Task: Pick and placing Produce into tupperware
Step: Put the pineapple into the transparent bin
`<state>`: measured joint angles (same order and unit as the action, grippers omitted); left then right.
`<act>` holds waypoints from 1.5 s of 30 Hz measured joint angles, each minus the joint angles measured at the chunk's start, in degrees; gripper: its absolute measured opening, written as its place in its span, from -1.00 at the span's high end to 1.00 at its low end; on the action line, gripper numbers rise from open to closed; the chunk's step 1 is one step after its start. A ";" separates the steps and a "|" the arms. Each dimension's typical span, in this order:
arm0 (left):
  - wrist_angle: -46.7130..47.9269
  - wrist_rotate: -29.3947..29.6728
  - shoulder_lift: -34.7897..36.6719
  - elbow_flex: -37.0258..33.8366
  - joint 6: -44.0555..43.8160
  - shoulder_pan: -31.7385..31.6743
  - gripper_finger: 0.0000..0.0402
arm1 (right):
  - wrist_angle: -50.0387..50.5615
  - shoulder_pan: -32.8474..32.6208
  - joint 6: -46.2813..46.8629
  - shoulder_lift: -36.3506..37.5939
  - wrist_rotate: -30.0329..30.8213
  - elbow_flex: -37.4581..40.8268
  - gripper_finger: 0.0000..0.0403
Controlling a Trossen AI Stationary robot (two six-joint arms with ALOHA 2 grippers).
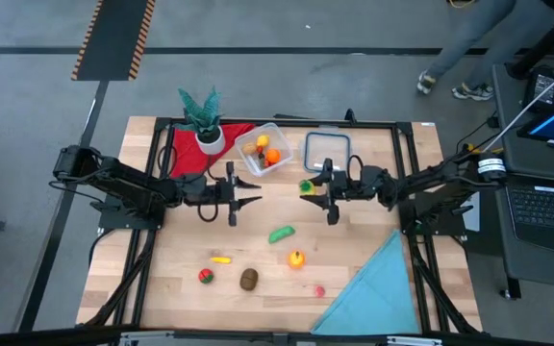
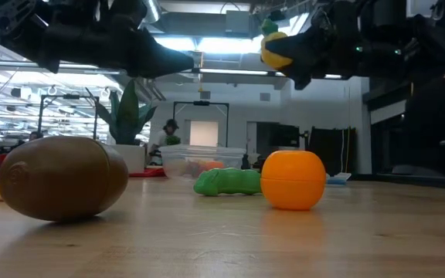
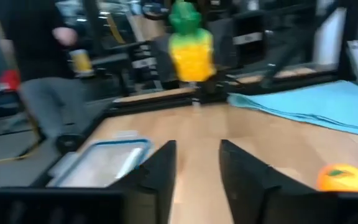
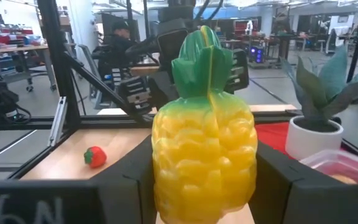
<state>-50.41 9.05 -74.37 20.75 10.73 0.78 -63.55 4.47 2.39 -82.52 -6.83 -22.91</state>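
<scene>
Light wooden table (image 1: 354, 245), clear tupperware (image 1: 265, 147), lid (image 1: 327, 150), potted plant (image 1: 204, 119), red cloth (image 1: 186, 147), blue cloth (image 1: 373, 293), scattered toy produce (image 1: 281, 234)

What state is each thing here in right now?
Right gripper: shut on the pineapple, held in the air.
Left gripper: open, empty.
Tupperware: uncovered, some produce inside.
Lid: flat on the table, beside the tupperware.
Orange: loose on the table.

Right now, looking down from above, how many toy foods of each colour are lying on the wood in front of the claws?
Green toy: 1
Orange toy: 1
Yellow toy: 1
Red toy: 1
Brown toy: 1
Pink toy: 1
Total: 6
Not counted: the pineapple, held up in the right claw.
</scene>
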 joint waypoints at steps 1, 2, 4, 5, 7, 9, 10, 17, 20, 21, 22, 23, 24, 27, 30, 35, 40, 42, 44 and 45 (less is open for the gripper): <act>-0.37 1.57 0.00 0.00 0.25 0.00 0.33 | -0.02 0.37 -0.06 -0.14 -0.67 -0.29 0.13; -0.92 3.10 0.00 0.00 0.44 0.00 0.25 | -0.08 0.79 -0.07 -0.43 -0.81 -0.49 0.13; -2.90 5.80 0.00 0.00 0.47 0.00 0.11 | 0.01 1.47 -0.09 -1.23 -0.90 -0.95 0.13; -3.72 6.42 0.00 0.00 0.48 -0.02 0.06 | -0.01 1.80 -0.08 -1.80 -0.89 -1.25 0.13; -5.14 6.47 0.00 0.00 0.45 -0.39 -0.03 | -0.04 2.32 0.00 -3.16 -0.88 -2.30 0.13; -7.01 6.15 0.00 0.00 -0.16 -0.88 -0.07 | -0.13 2.67 -0.10 -5.04 -0.88 -3.88 0.13; -7.49 5.65 -0.13 0.02 -0.91 -1.26 -0.09 | -0.10 2.87 -0.24 -6.17 -0.90 -4.86 0.13; -9.81 3.11 -1.47 0.07 -3.28 -3.47 -0.07 | -0.06 3.49 -2.71 -14.15 -2.92 -12.55 0.13; -12.26 2.83 -1.49 0.07 -4.22 -3.50 -0.07 | -0.03 4.26 -1.75 -16.68 -6.04 -15.64 0.13; -12.56 2.04 -1.47 0.07 -4.34 -3.50 -0.07 | -0.06 4.40 -1.49 -17.60 -6.61 -16.82 0.13; -12.46 1.05 -1.48 0.07 -4.35 -3.50 -0.08 | -0.09 4.55 -1.44 -18.42 -6.96 -17.85 0.13; -12.35 0.26 -1.49 0.07 -4.39 -3.50 -0.08 | -0.04 4.69 -1.52 -19.29 -7.46 -18.84 0.13; -12.37 -0.14 -1.49 0.07 -4.56 -3.47 -0.08 | -0.04 4.84 -1.55 -20.13 -8.39 -19.90 0.13; -12.35 -0.32 -1.49 0.07 -5.35 -3.26 -0.08 | -0.08 5.20 -1.40 -22.29 -10.81 -22.92 0.13; -12.42 -0.34 -1.49 0.07 -5.69 -3.24 -0.06 | 0.50 5.25 -1.40 -24.53 -12.48 -25.48 0.13; -13.22 -0.37 -1.49 0.07 -5.71 -3.23 -0.07 | 1.15 5.25 -1.40 -26.94 -13.01 -28.70 0.13; -13.20 -0.38 -1.49 0.07 -5.78 -3.23 -0.05 | 1.18 5.44 -1.41 -27.52 -14.08 -29.83 0.13; -13.20 -0.38 -1.49 0.07 -5.84 -3.23 -0.03 | 1.22 5.44 -1.89 -27.52 -14.09 -29.91 0.13; -13.23 -0.38 -1.49 0.07 -6.13 -3.23 -0.02 | 1.07 5.44 -2.65 -27.52 -14.08 -29.92 0.13; -13.21 -0.38 -1.49 0.07 -6.36 -3.23 -0.01 | 0.91 5.44 -2.67 -27.52 -14.08 -29.91 0.13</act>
<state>-63.62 8.67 -75.85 20.82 4.37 -2.46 -62.64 9.91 -0.27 -110.04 -20.91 -52.83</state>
